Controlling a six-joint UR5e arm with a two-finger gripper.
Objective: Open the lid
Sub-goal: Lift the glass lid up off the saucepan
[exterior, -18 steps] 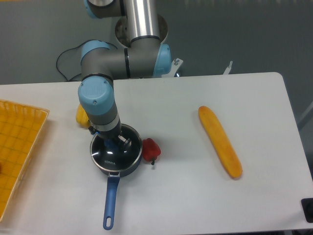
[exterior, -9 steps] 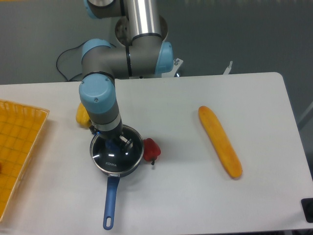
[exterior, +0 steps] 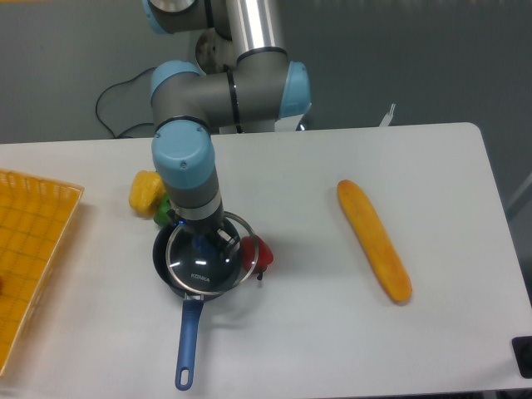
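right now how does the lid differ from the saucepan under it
The lid is clear glass with a silver rim; the saucepan is dark blue. The lid is held by the gripper and sits shifted right of the saucepan, which rests on the table. The saucepan has a long blue handle; the lid has none. Both are round and similarly wide.

worktop (exterior: 332, 332): white | saucepan (exterior: 188, 337): dark blue, left of centre, handle toward front edge | red pepper (exterior: 264, 253): just right of saucepan | yellow pepper (exterior: 144, 191): behind saucepan, green item (exterior: 163, 213) beside it | baguette (exterior: 373, 240): right half, lying lengthwise | orange tray (exterior: 29, 249): at left edge
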